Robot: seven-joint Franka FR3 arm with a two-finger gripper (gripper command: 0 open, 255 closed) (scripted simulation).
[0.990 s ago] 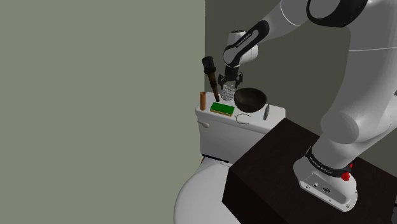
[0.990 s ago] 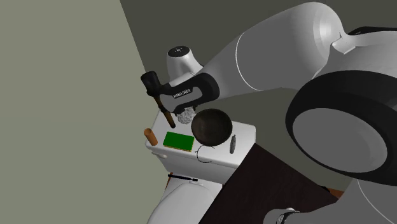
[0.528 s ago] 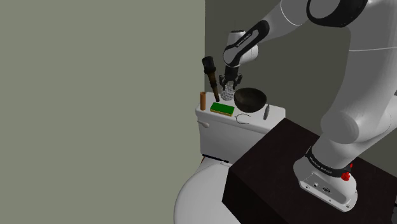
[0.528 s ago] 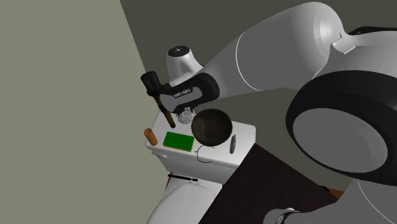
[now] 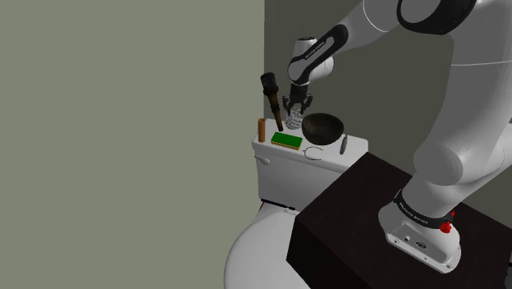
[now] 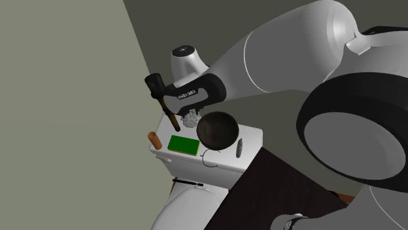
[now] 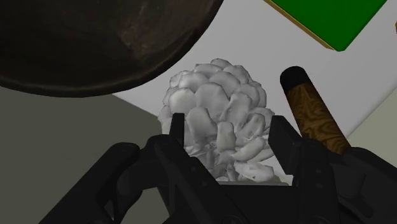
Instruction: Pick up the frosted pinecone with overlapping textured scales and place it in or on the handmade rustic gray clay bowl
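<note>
The frosted whitish pinecone (image 7: 219, 108) with overlapping scales is clasped between my black fingers (image 7: 177, 127), so my gripper (image 7: 228, 133) is shut on it. In the shoulder view the gripper (image 5: 296, 109) holds the pinecone (image 5: 295, 117) just above the white toilet tank lid (image 5: 279, 151), close beside the dark round bowl (image 5: 322, 127). The second exterior view has the pinecone (image 6: 191, 120) under the hand, touching distance from the bowl (image 6: 218, 130). The bowl's dark rim (image 7: 95, 38) curves right next to the pinecone.
On the lid lie a green block (image 5: 287, 139), a brown upright cylinder (image 5: 262, 129), a small grey object (image 5: 344, 145) and a thin wire loop (image 5: 313, 153). A dark brush with a brown handle (image 7: 312, 114) leans close beside the gripper. The wall stands directly behind.
The hand has stayed at about the same height with the pinecone held in it. The bowl and the other things on the lid have not moved.
</note>
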